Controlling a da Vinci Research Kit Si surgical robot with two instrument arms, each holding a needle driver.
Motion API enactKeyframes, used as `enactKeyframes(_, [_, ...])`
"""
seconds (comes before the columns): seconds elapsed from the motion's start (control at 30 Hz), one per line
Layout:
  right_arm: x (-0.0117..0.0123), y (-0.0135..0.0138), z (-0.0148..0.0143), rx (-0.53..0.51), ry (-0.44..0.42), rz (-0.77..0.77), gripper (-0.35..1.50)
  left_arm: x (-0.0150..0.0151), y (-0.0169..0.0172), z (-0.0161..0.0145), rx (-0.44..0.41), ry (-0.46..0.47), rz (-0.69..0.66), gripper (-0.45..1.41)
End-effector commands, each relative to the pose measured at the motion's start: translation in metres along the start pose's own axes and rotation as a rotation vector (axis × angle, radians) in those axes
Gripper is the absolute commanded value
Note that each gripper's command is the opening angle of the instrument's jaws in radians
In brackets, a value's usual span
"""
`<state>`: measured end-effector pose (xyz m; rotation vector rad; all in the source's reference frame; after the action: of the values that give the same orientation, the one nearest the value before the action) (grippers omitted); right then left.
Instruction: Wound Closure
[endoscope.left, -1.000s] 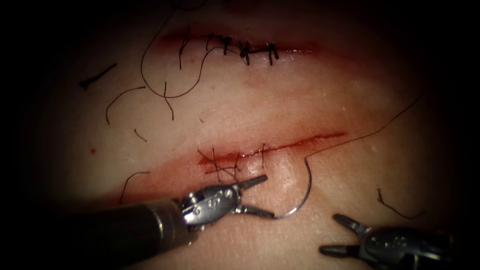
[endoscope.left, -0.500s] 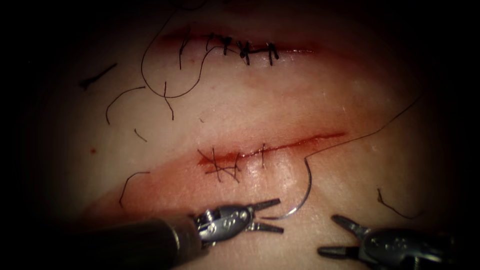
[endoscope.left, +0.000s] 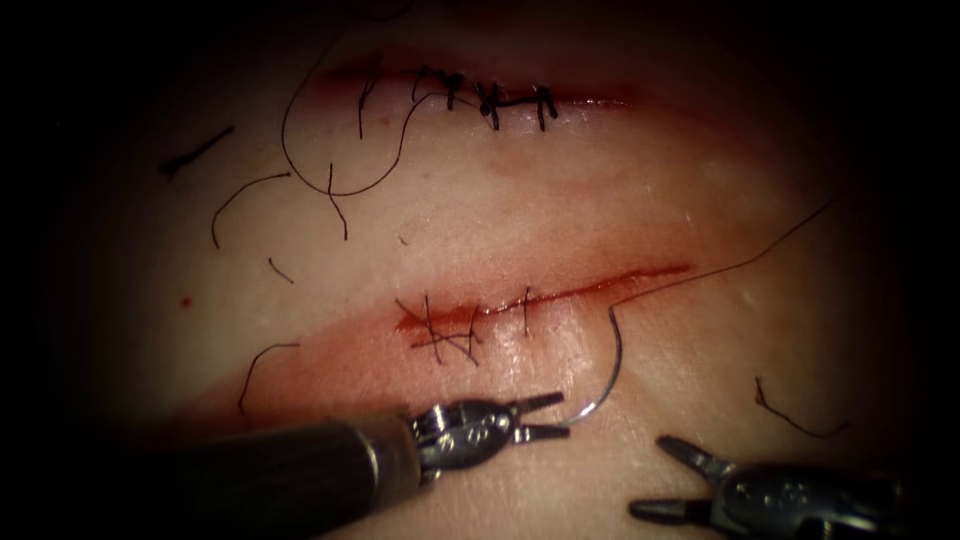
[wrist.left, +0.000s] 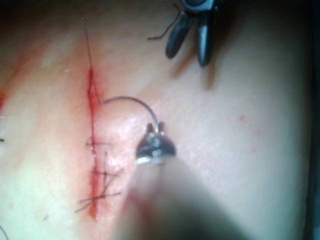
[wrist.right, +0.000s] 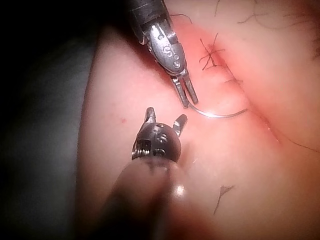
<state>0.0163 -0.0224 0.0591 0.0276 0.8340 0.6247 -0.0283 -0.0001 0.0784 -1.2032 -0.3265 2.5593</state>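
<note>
The left tool (endoscope.left: 545, 418) had narrowed its jaws since a second before and now closed on the needle (endoscope.left: 607, 375) at its tip end. The needle lay on the tissue (endoscope.left: 650, 200) below the cut (endoscope.left: 600, 284), not in it. The right tool (endoscope.left: 668, 480) stayed spread, holding nothing.

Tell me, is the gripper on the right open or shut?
Open. The right gripper has its two jaws spread apart in a V and holds nothing; the needle lies apart from it, at the left gripper.
</note>
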Motion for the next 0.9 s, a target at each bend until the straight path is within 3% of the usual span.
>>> enactKeyframes(0.03, [-0.0004,-0.0008,0.0004,0.006,-0.001,0.004,1.43,-0.0002,0.0005,0.0007,0.003,-0.002,0.015,-0.28])
enactKeyframes(0.17, [-0.0004,-0.0009,0.0003,0.006,-0.001,0.010,1.43,0.0002,0.0007,0.0001,0.038,-0.019,0.043,-0.45])
enactKeyframes(0.43, [-0.0004,-0.0008,0.0004,0.006,-0.001,0.028,1.40,0.0002,0.0009,-0.0003,0.063,-0.034,0.068,-0.45])
enactKeyframes(0.57, [-0.0006,-0.0001,0.0013,-0.040,-0.023,0.164,1.33,0.0009,0.0008,-0.0013,0.112,-0.067,0.118,-0.45])
enactKeyframes(0.73, [0.0007,0.0029,0.0022,-0.143,-0.089,0.248,1.30,0.0020,0.0001,-0.0034,0.223,-0.160,0.190,-0.45])
enactKeyframes(0.9, [0.0024,0.0071,0.0037,-0.166,-0.103,0.314,1.28,0.0031,-0.0007,-0.0060,0.313,-0.214,0.259,-0.45])
